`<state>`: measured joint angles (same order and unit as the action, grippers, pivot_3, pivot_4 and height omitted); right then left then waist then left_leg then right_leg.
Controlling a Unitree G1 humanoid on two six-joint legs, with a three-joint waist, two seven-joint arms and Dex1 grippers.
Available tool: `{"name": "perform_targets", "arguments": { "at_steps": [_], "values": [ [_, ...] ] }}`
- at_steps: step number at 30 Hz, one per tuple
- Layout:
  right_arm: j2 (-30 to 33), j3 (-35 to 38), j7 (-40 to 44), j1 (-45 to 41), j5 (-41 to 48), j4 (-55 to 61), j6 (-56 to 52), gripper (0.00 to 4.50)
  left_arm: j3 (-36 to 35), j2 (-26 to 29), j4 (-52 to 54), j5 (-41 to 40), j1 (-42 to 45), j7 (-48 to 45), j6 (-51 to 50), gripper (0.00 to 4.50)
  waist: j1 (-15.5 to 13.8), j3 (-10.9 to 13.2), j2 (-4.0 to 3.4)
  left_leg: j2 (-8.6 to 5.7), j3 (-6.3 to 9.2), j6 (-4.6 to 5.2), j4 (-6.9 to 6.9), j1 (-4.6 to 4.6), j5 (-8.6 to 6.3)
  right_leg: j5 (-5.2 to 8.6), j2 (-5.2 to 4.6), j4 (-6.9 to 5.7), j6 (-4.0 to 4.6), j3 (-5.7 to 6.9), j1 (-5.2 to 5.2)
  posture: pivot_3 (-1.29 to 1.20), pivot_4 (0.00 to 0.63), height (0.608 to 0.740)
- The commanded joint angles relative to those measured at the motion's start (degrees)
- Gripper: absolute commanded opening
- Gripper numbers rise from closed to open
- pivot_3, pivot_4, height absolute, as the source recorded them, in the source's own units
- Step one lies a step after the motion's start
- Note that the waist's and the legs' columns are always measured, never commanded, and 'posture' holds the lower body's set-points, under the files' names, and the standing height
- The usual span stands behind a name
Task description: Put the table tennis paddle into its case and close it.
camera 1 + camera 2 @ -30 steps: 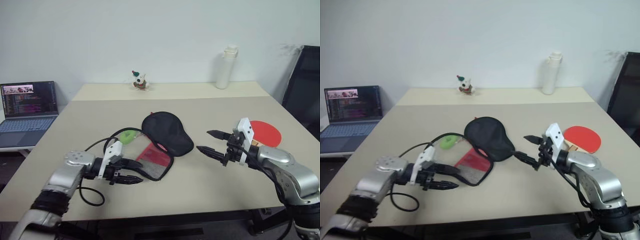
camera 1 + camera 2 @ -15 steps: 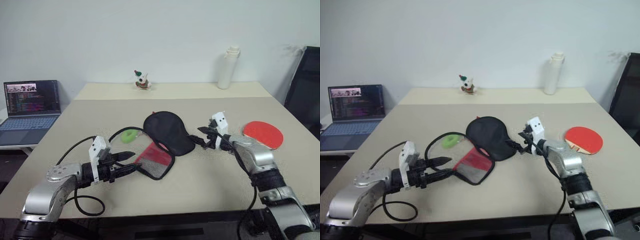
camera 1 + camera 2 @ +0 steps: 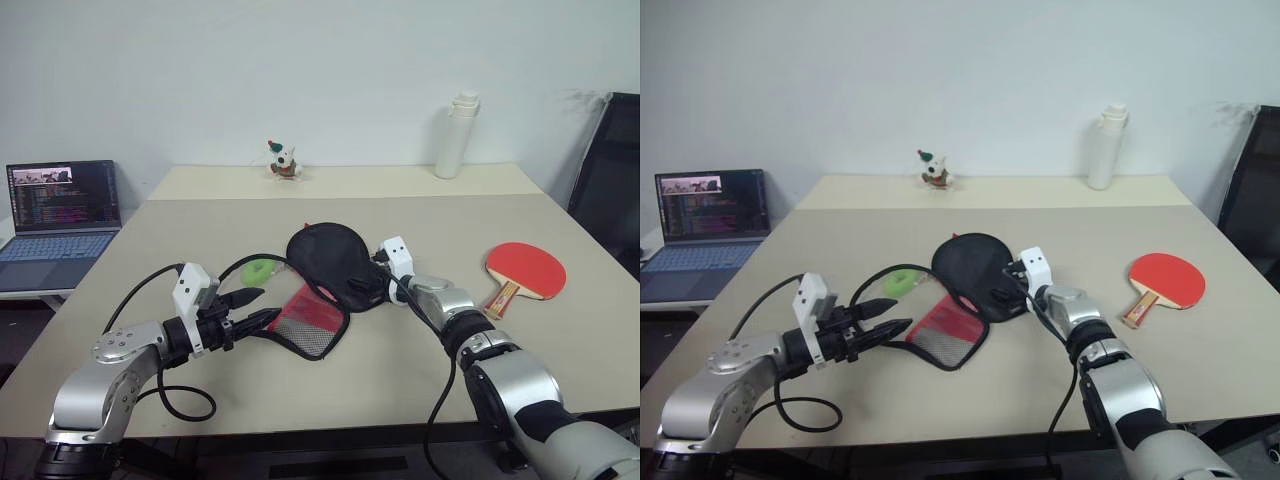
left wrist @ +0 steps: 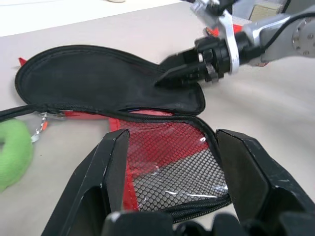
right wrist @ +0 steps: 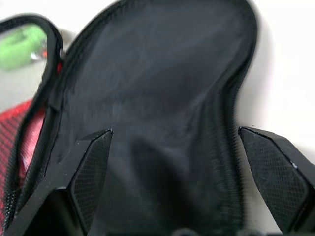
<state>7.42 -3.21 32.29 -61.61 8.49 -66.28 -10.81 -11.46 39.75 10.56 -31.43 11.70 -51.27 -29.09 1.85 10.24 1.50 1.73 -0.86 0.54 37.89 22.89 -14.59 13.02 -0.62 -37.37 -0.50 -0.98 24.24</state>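
Two grippers flank the case (image 3: 330, 275), which lies unzipped on the table (image 3: 430, 210). Left gripper (image 3: 262, 308), fingers apart, points at the red mesh half. Right gripper (image 3: 368, 288), fingers wide apart, hovers over the black half. Well beyond the right gripper lies the paddle (image 3: 524, 270).

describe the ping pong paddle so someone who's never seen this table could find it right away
Start at the big beige table and look toward its right side, near the black chair. The paddle lies flat there, alone, apart from the open case in the middle. It is the rigid bat with a round red face and short light wooden handle, not the soft black-and-red fabric cover.
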Motion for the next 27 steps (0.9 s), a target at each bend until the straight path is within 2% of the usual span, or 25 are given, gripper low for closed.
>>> {"name": "perform_targets", "arguments": {
  "at_steps": [1,4,13,14,20,27],
  "values": [
    [-1.15,3.12,-1.26,-2.67,0.33,-1.46,2.22,4.13,0.16,0.5,2.36,0.6,0.23,-0.15,1.68,3.05,0.01,0.0,0.0,0.0,0.01,0.0,0.0,-0.01,0.0,0.0,0.0,-0.01,0.0,0.0,0.0,0.0,0.15,0.74],
    [-1.78,5.43,-0.33,-3.17,1.33,-1.6,1.08,3.28,0.06,0.62,2.3,0.91,0.01,-0.26,2.01,3.05,0.02,0.0,0.0,0.01,0.02,0.0,0.0,-0.02,0.0,0.01,0.0,-0.1,0.01,0.0,0.0,0.0,0.15,0.74],
    [-2.76,8.36,0.49,-1.81,2.43,2.95,-3.75,0.22,0.71,-0.17,1.58,1.82,0.57,-0.26,2.76,3.05,0.04,0.0,-0.01,0.0,0.04,0.0,0.02,-0.1,0.0,0.05,0.0,-0.35,0.07,0.0,0.04,0.0,0.15,0.74],
    [-2.88,8.7,0.3,-1.57,2.77,3.69,-4.4,0.04,0.85,-0.24,1.5,1.85,0.71,-0.23,2.82,3.05,0.03,0.01,-0.01,0.01,0.04,0.0,0.02,-0.1,0.0,0.05,0.0,-0.35,0.07,0.0,0.04,0.0,0.15,0.74],
    [-3.51,12.3,-4.42,2.82,6.45,14.98,-11.93,0.04,2.41,-0.98,1.21,2.02,2.13,-0.42,3.44,3.05,-0.01,0.0,-0.01,0.0,0.07,0.0,0.02,-0.08,0.0,0.05,-0.01,-0.36,0.08,0.02,0.04,0.0,0.15,0.74],
    [-2.99,17.03,-15.5,11.61,10.21,32.88,-22.11,0.04,4.51,-1.64,0.83,1.62,4.75,-2.09,3.11,3.05,-0.07,0.01,-0.01,-0.04,0.08,0.0,0.03,-0.05,0.0,0.05,-0.05,-0.36,0.07,0.03,0.04,0.0,0.15,0.74]
  ]
}}
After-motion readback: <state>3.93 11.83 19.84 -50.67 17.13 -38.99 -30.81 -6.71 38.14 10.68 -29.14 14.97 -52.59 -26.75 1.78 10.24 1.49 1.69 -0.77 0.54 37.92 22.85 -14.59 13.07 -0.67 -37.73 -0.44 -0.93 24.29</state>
